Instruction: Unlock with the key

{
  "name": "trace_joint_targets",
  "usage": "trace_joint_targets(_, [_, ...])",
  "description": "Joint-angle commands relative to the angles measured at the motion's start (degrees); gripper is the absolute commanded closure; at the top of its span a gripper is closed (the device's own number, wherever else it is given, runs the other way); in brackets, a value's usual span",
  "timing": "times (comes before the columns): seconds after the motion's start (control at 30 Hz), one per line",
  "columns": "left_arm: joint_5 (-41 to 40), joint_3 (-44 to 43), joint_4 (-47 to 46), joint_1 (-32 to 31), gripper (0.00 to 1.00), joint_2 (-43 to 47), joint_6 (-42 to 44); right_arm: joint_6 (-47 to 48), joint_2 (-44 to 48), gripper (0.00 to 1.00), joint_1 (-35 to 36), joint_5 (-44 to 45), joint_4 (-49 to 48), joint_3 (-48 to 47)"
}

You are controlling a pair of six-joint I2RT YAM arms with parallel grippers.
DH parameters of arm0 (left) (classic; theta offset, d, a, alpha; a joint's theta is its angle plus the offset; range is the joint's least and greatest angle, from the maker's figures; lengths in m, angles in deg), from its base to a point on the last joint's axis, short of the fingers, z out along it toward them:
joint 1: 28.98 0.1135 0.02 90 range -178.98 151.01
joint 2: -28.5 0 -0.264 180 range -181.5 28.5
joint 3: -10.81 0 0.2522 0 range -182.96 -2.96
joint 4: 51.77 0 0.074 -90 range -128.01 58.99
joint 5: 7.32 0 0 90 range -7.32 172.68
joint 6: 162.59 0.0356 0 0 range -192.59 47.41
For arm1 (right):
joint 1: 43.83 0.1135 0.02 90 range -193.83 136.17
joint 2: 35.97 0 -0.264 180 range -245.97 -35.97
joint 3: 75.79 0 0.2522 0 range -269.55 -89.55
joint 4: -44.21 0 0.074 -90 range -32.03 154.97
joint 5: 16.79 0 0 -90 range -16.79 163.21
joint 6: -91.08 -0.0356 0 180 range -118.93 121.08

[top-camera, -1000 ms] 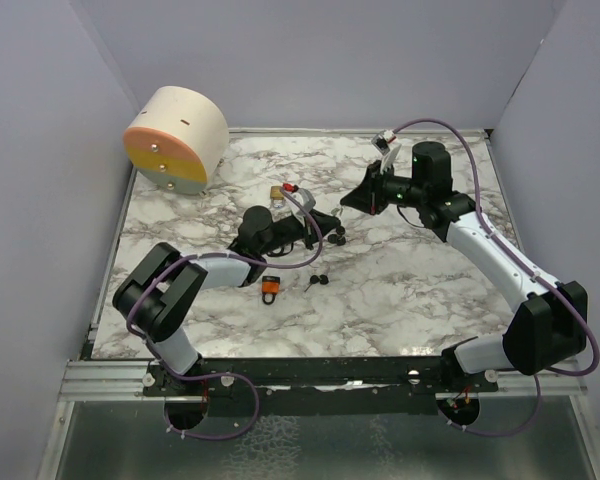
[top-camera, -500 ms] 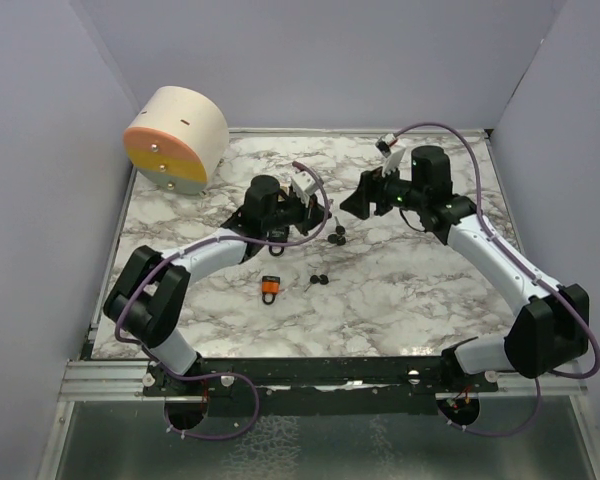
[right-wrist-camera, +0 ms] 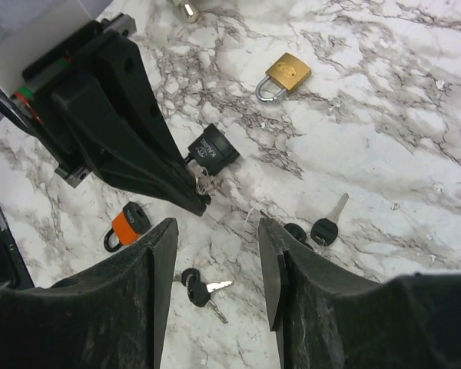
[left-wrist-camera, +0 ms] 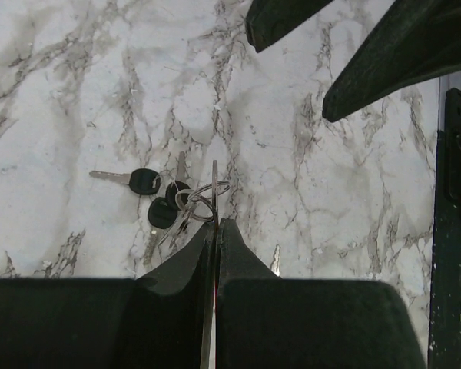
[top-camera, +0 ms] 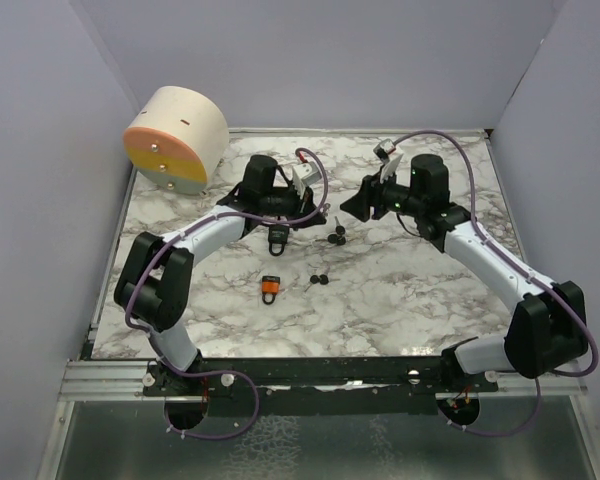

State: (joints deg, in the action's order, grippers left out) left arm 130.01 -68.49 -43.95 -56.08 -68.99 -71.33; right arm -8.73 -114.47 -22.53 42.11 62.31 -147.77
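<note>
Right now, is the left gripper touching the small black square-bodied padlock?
Not touching. The right wrist view shows the left gripper shut on a small silver key, pinched right at the fingertips.

White lettering is seen on the face of the black padlock (right-wrist-camera: 213,151) in the right wrist view, but it is too small and blurred to be read. A dark oval mark is borne by the brass padlock (right-wrist-camera: 286,73); its wording cannot be made out. Nothing else is legible.
</note>
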Motion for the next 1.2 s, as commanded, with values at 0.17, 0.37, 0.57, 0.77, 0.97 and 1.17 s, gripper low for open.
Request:
trace_joint_targets(0.17, [5.21, -1.70, 3.25, -0.16, 1.00, -0.68, 2.28, 1.29, -5.52, 0.54, -0.27, -7.21, -4.84, -3.56])
trace_joint_targets(0.37, [6.40, -1.94, 3.26, -0.15, 1.00, -0.68, 2.09, 1.61, -8.09, 0.54, -0.23, -10.09, -5.45, -4.78])
trace_joint_targets(0.57, [7.56, -2.24, 3.14, -0.24, 1.00, -0.83, 2.17, 1.56, -9.52, 0.54, -0.21, -12.70, -5.83, -5.33])
trace_joint_targets(0.77, [8.14, -3.15, 3.29, -0.57, 1.00, -1.37, 2.17, 1.23, -10.16, 0.54, -0.13, -14.38, -6.44, -5.16])
trace_joint_targets(0.97, [8.56, -4.03, 3.45, -1.14, 1.00, -1.85, 2.17, 1.13, -10.48, 0.56, -0.17, -15.38, -6.87, -4.97])
trace_joint_targets(1.17, [8.70, -4.48, 3.74, -1.73, 1.00, -2.22, 2.24, 1.04, -10.53, 0.61, -0.12, -15.75, -7.15, -4.98])
